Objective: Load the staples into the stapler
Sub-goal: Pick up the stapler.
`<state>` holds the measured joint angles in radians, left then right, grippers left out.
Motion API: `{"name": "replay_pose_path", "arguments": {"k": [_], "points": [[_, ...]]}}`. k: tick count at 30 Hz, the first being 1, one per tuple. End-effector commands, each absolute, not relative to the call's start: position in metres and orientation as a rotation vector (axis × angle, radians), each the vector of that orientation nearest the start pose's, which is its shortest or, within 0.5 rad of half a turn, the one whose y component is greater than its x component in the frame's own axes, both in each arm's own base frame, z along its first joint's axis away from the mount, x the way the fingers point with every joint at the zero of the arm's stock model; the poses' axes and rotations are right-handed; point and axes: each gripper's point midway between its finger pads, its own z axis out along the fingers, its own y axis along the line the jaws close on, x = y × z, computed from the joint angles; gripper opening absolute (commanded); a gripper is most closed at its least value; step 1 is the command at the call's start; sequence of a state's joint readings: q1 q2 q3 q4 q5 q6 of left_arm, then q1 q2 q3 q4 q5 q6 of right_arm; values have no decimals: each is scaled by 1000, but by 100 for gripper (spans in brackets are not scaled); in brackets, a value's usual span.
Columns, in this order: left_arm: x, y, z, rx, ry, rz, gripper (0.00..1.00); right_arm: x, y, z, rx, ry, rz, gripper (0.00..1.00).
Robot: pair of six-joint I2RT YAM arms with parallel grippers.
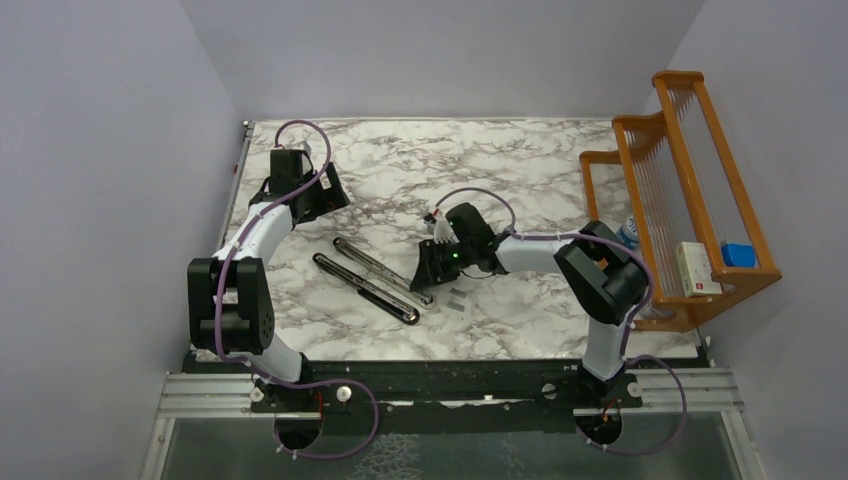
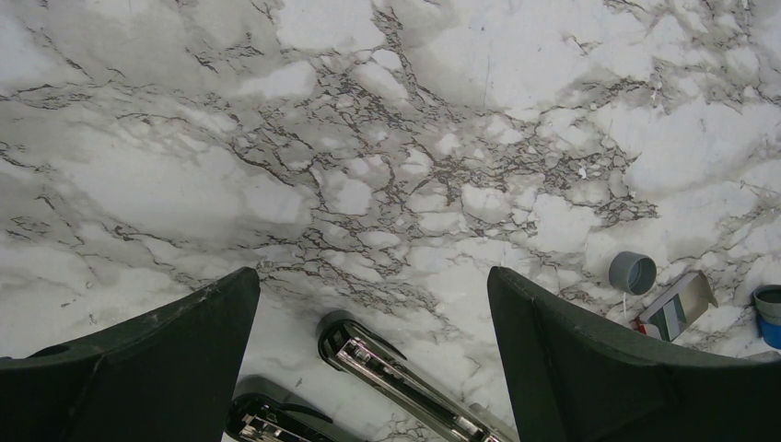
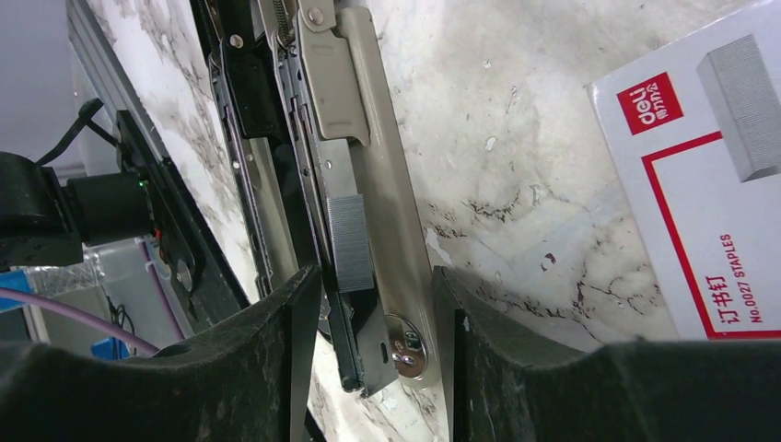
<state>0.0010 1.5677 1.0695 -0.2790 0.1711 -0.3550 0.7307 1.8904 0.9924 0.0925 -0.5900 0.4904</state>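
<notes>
Two staplers lie opened flat at the table's middle as two long dark bars. In the right wrist view one stapler's metal magazine [image 3: 332,120] carries a short grey strip of staples [image 3: 350,241] near the front end. My right gripper [image 3: 376,276] is open and straddles that end, with its fingers standing off both sides of the strip; from above the gripper [image 1: 428,272] sits at that stapler's right tip. Far back on the left, my left gripper [image 1: 325,195] hangs wide open and empty [image 2: 373,276] above that stapler's other end [image 2: 396,368].
The white-and-red staples box [image 3: 700,184] lies just beside the right gripper. Loose grey strips [image 1: 457,298] rest near one stapler's tip. A grey cap [image 2: 633,273] and a blue item [image 2: 769,313] sit nearby. A wooden rack [image 1: 690,200] holding a white box [image 1: 697,268] stands at the right edge.
</notes>
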Motion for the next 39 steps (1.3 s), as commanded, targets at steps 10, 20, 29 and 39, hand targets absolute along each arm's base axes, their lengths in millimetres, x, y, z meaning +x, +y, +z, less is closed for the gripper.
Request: {"name": "replay_pose_path", "arguments": {"k": [10,20,29,39], "points": [[418,-43,125,-320,2309,-388,97,252,368,51,-553,2444,1274,51],[418,-44,127,-316,2305,-390,97,251,371,51,-581,2434,1297,39],[418,-43,126,-317,2307,-389,97,249,371,49,-590,2436,1307,28],[418,-43,126,-317,2306,-389,97,252,373,63,-612,2386,1310,20]]}}
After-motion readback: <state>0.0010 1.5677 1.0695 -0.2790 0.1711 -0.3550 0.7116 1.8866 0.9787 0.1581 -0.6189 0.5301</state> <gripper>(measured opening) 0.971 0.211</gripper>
